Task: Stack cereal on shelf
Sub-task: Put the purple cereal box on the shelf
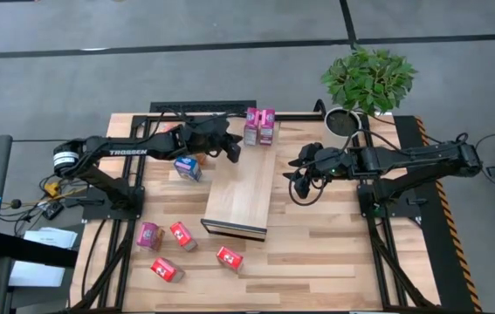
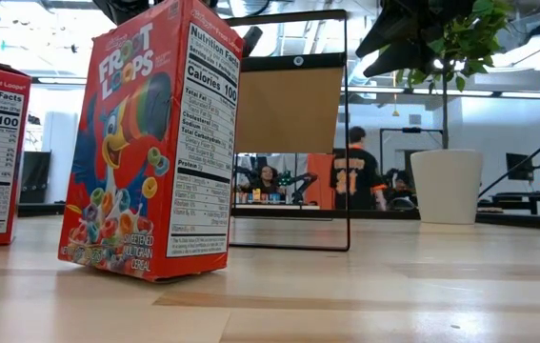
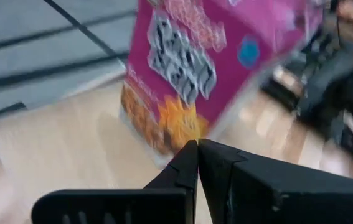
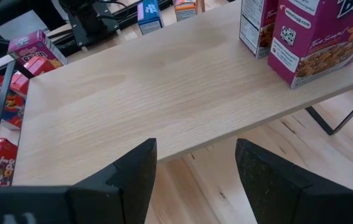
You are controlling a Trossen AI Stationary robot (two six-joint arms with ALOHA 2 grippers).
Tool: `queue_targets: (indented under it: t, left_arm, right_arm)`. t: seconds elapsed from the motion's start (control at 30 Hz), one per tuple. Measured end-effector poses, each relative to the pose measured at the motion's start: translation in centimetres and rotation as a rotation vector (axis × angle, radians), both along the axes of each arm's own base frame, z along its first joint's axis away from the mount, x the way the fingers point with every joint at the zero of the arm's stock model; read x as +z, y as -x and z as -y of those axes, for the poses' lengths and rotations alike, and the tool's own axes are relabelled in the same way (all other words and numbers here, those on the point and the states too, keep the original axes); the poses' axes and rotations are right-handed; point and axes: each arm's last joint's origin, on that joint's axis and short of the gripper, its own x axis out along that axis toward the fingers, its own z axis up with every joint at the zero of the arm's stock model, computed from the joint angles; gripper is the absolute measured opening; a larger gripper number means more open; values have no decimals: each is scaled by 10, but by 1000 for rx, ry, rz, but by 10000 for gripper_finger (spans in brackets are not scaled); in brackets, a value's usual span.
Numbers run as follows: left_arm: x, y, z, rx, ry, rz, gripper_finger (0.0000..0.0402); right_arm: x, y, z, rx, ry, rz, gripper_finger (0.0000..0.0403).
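Note:
The shelf (image 1: pixel 240 196) is a pale wooden board on thin black legs in the middle of the table. Two magenta cereal boxes (image 1: pixel 259 126) stand upright on its far end. My left gripper (image 1: pixel 231 153) is shut and hovers over the shelf's far left corner. It points at the nearer magenta box (image 3: pixel 213 56), with a small gap in the high view. My right gripper (image 4: pixel 195 168) is open and holds nothing. It hovers off the shelf's right edge (image 1: pixel 296 177). A blue box (image 1: pixel 188 167) stands left of the shelf.
Three red boxes (image 1: pixel 183 235) (image 1: pixel 229 258) (image 1: pixel 167 269) and a magenta one (image 1: pixel 148 235) lie on the table near the front left. One red box (image 2: pixel 150 143) stands close before the low camera. A potted plant (image 1: pixel 365 83) stands at the far right corner.

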Motion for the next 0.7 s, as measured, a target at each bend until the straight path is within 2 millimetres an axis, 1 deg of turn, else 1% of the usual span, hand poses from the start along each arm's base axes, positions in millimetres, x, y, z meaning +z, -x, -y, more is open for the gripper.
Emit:
queue_targets:
  t: [0.07, 0.17, 0.23, 0.33, 0.43, 0.57, 0.63, 0.7]
  left_arm:
    - [6, 8, 2, -17, -35, -43, 1]
    - [22, 28, 8, -20, -111, -99, 10]
    - [35, 46, 14, -55, -185, -148, 26]
    - [54, 76, 28, -192, -245, -188, 65]
    - [64, 106, 46, -361, -211, -189, 117]
    - [74, 144, 72, -577, -110, -146, 187]
    - [74, 159, 83, -635, -46, -148, 217]
    - [73, 171, 93, -654, 24, -164, 242]
  right_arm:
    - [0, 0, 0, -9, -13, 4, 245]
    - [0, 0, 0, -8, -16, 4, 245]
    - [0, 0, 0, -6, -17, 4, 245]
    - [0, 0, 0, -7, -17, 4, 245]
    - [0, 0, 0, -7, -17, 4, 245]
    - [0, 0, 0, -7, -17, 5, 245]
    - [0, 0, 0, -7, -17, 5, 245]
    - [0, 0, 0, -7, -17, 4, 245]
